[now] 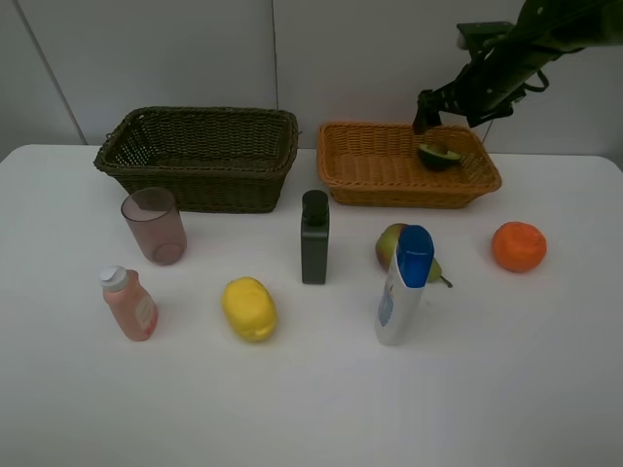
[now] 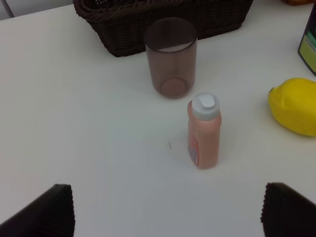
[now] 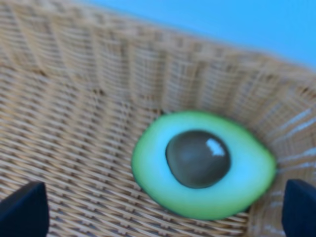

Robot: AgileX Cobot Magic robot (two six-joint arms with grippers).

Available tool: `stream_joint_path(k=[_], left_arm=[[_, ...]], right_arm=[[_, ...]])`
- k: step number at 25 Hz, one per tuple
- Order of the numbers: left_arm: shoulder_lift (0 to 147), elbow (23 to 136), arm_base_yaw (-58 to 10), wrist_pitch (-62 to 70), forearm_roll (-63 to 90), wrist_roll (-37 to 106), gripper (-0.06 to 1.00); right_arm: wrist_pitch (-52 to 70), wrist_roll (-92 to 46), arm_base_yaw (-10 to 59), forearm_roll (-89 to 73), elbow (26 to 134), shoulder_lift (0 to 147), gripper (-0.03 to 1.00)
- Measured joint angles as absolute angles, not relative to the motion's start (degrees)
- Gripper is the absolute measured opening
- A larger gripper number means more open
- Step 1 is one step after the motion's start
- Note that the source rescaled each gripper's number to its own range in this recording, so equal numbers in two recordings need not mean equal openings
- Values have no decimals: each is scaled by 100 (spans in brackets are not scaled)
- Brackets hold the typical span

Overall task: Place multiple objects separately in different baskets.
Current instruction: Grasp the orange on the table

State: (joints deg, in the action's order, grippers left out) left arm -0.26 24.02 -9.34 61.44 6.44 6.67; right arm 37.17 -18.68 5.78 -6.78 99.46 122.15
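**A:** The white blue-capped bottle (image 1: 402,292) is standing nearest, lower centre-right of the high view. The pear (image 1: 390,245) is peeking out just behind it. The pink bottle (image 1: 128,304) and the lemon (image 1: 249,308) are sitting about level with it, lower left.

**B:** Middle ground?

**A:** The dark green bottle (image 1: 314,237) is standing upright at centre. The pink cup (image 1: 154,226) is at left, just in front of the dark basket (image 1: 214,180). The orange (image 1: 519,246) is lying at right, well apart. All seven are waiting on the table (image 1: 545,389).

**B:** Far side?

**A:** The dark basket, upper left, is holding nothing I can see. The orange basket (image 1: 389,190) is sitting beside it, upper right, with the avocado half (image 1: 439,155) lying cut face up in its right end.

**B:** Tools?

**A:** The right gripper (image 3: 161,210) is hanging over the avocado with its jaws spread wider than the fruit, gripping nothing. The left gripper (image 2: 168,212) is out of the high view. Its wrist camera is showing it over bare table near the pink bottle, jaws wide and empty.

**B:** Step?

**A:** I'm judging the avocado placing done. Next, the right arm is needing to clear the rim and go for the orange or the pear. The left is looking lined up for the pink bottle: descend, centre the jaws around the body, and close without tipping it. It is probably bound for the dark basket.
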Motion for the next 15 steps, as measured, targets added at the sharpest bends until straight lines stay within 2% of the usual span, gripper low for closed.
stream_joint_path(k=[11, 15], left_arm=[[-26, 2402, -934, 6144, 644, 667, 100], [-26, 2402, -934, 6144, 644, 667, 100]], right_arm=[[5359, -1752, 578, -366, 9946, 11415, 100], [5508, -1734, 578, -331, 9572, 11115, 100]])
